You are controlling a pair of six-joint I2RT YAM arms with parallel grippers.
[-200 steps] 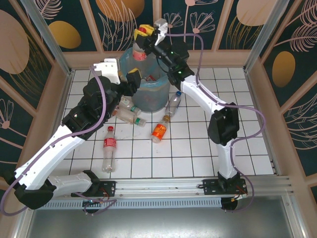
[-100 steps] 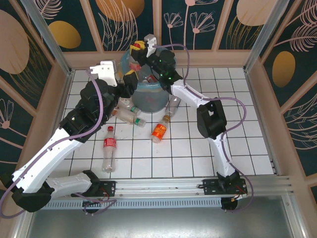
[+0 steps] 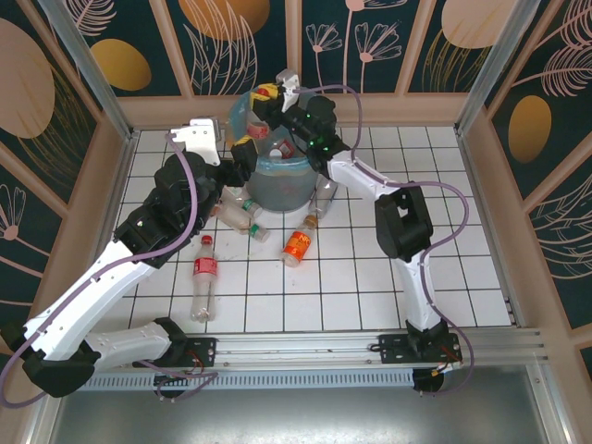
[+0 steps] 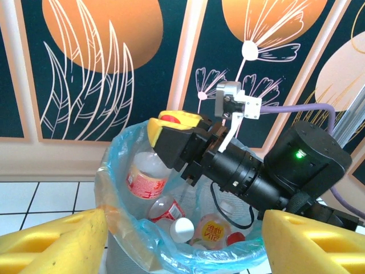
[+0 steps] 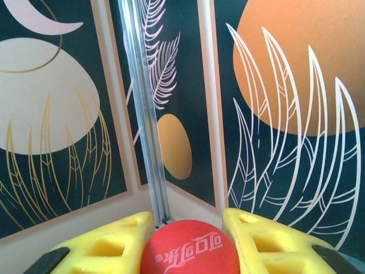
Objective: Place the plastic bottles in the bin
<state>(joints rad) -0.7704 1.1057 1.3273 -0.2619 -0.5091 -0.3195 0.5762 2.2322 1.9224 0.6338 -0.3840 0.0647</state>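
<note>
right hand point(image 3: 265, 94) lowered over bin point(image 3: 280, 191) | grips bottle point(image 5: 189, 252) (red cap) | left hand point(image 3: 247, 144) open

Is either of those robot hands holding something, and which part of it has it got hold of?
The right hand holds a plastic bottle by its red-capped top, so it hangs over the bin. The left hand is open and empty.

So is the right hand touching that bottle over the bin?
Touching. The right wrist view shows the red cap of the bottle pinched between the yellow fingers of the right hand, no gap either side.
</note>
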